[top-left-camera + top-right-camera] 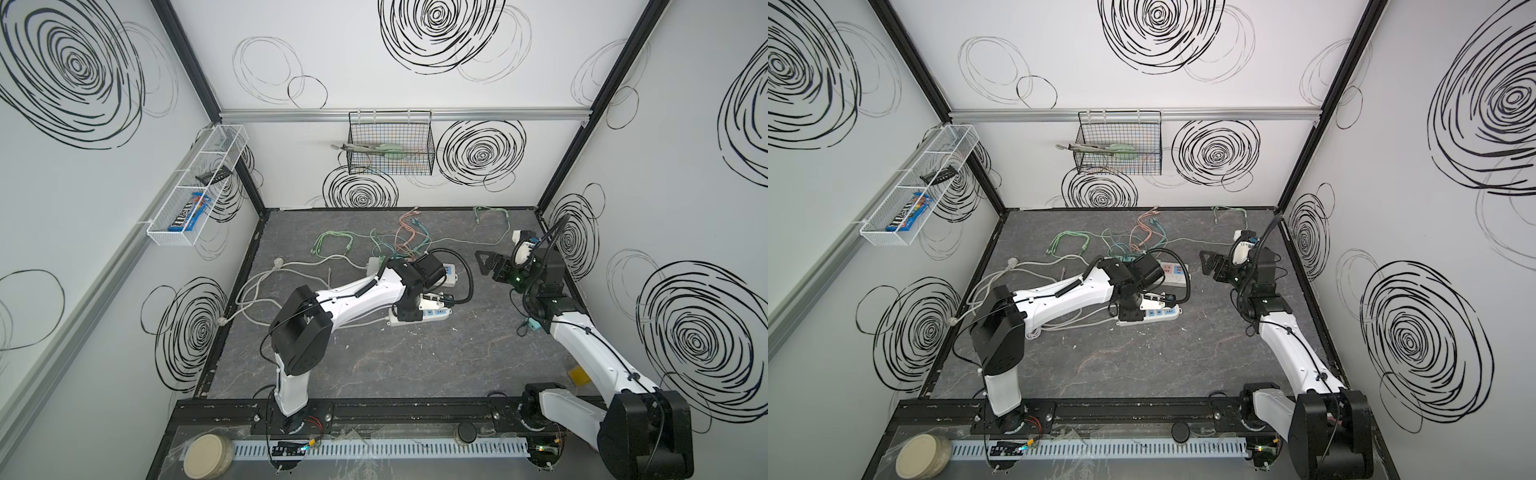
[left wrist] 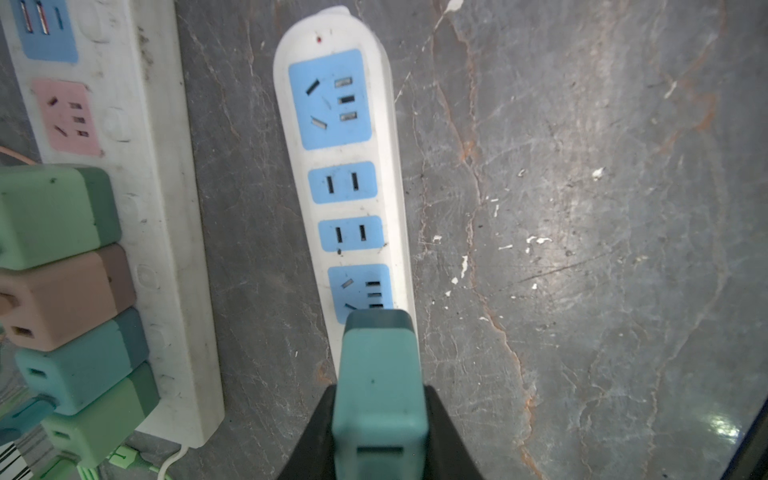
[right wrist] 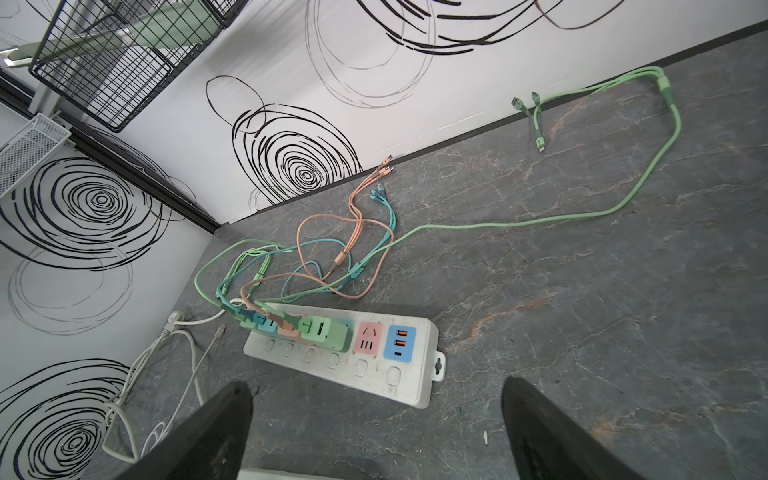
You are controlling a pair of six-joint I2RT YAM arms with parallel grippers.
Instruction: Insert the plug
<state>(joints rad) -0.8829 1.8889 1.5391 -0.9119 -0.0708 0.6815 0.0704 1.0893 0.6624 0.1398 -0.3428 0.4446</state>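
Note:
In the left wrist view a teal plug block (image 2: 379, 374) sits between the black fingers (image 2: 446, 436) of my left gripper (image 2: 380, 419), which is shut on it. Its front end covers part of the nearest blue socket of a narrow white power strip (image 2: 345, 166); the prongs are hidden. In both top views the left gripper (image 1: 407, 311) (image 1: 1128, 309) points down over that strip (image 1: 436, 312) (image 1: 1160, 312). My right gripper (image 1: 484, 262) (image 3: 376, 415) hangs open and empty to the right.
A wider white power strip (image 3: 374, 374) (image 2: 158, 249) holds several coloured plug blocks and lies just behind the narrow one. Loose cables (image 1: 399, 241) spread toward the back wall. A black wire basket (image 1: 390, 143) and a white one (image 1: 195, 187) hang on the walls.

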